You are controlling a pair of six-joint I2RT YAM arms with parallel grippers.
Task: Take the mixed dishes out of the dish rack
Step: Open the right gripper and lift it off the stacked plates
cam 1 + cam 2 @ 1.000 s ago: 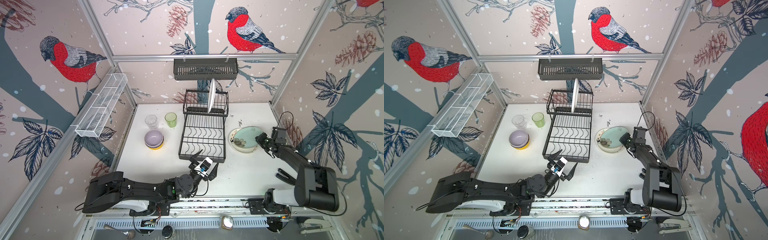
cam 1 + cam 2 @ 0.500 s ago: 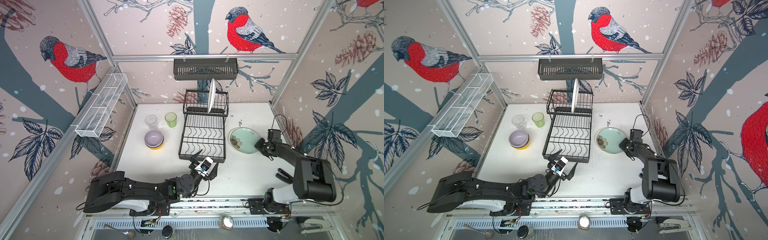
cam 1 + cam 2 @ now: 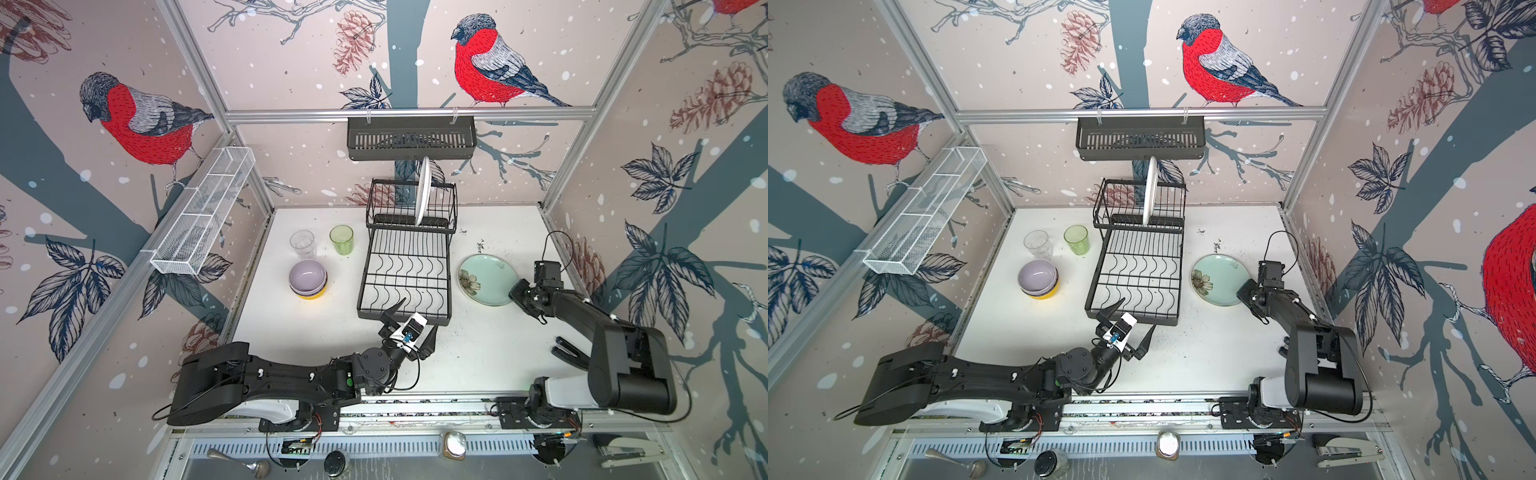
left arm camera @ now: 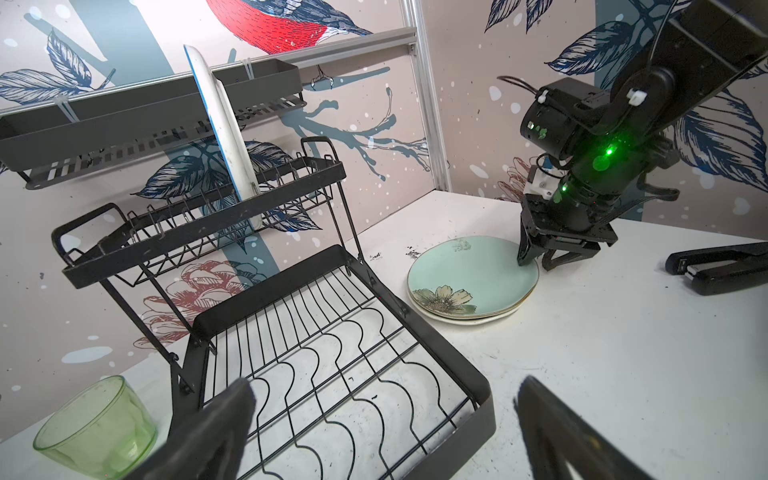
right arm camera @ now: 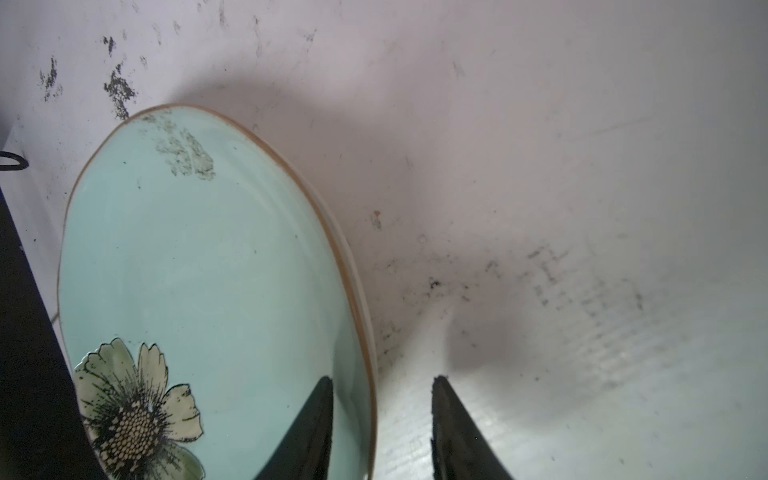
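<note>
Unloading in progress: the right claw (image 5: 383, 380) stands partly open astride the near rim of a mint plate (image 5: 199, 249). One finger sits over the glaze beside the painted flower and the other over the bare white counter (image 5: 582, 208). Neither finger visibly pinches the rim.

The mint plate lies flat on a cream plate (image 4: 465, 322), of which only the rim peeks out. In both top views the pair sits to the right of the black two-tier dish rack (image 3: 405, 270), near it but apart.

One white plate (image 3: 423, 191) stands on edge in the rack's upper tier (its print cannot be made out from here, only a blue-tinted edge in the left wrist view). It rises toward the black slotted basket (image 3: 411, 137) hung on the back rail.

The left claw (image 3: 417, 316) gapes wide and holds nothing, low over the counter at the rack's near edge. In the left wrist view its fingers (image 4: 232, 399) frame the rack's front corner.

To the left of the rack, a clear ribbed glass (image 3: 302, 244) and a green glass (image 3: 342, 240) stand upright side by side. Nearer the robot, a lilac bowl (image 3: 307, 276) tops a nested stack with a yellow bowl (image 3: 311, 296) at the bottom. A white mesh basket (image 3: 203, 212) hangs on the left wall.
</note>
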